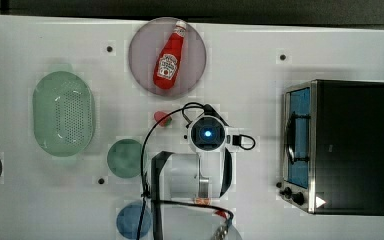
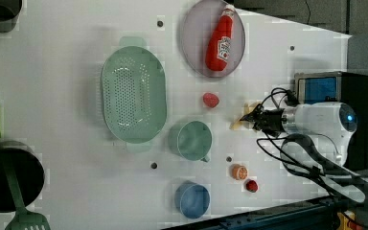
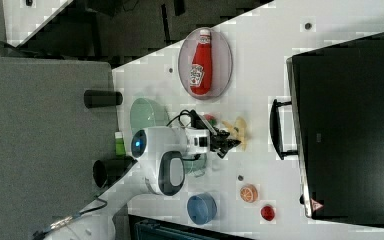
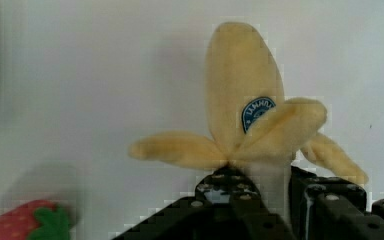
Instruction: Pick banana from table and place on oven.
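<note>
White tabletop stretches out under me, dotted with small dark screw holes and crowded with kitchen toys. My gripper is down at the surface, and my fingers are clamped on the pale peeled fruit part of the banana, just below where its cream peel strips splay out. In the left view the banana lies on the table at my fingertips, between the strawberry and the oven, not yet lifted.

My hold is low and narrow. I judge the fruit to be soft, so it may squash, droop or swing once it leaves the surface, and a loose peel strip could drag or catch. If I have caught too little of the core, it could slide out partway up.

The strawberry sits near my fingers; a sideways drift at this height could nudge it.

The oven stands well apart, at the top view's right, its black top far higher than the table. Too shallow a lift would knock the banana into the silver front frame or the door handle. The black top looks smooth and flat, so a release from too high could let the banana bounce or roll off the edge.
</note>
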You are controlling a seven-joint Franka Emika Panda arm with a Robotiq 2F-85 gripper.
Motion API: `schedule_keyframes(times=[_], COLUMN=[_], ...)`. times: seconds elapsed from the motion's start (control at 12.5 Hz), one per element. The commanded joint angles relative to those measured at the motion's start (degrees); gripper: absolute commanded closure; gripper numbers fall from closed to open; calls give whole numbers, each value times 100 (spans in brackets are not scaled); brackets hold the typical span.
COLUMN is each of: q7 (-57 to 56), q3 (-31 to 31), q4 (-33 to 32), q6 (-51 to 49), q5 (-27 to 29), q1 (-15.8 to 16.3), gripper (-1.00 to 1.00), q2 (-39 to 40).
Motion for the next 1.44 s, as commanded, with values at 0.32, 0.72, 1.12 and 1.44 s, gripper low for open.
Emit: schedule_keyframes(times=[0.32, 0.72, 1.12, 1.44], q7=[138, 126, -1420, -2353], q3=[48, -193, -1219, -2075], q4=[457, 1844, 2469, 2532], q6=[-1709, -3988, -4186, -3906], q5=[129, 132, 114, 114], q1=[24, -54, -313, -450], gripper=[50, 50, 50, 50], q2=[-1958, -2654, -2416, -1893])
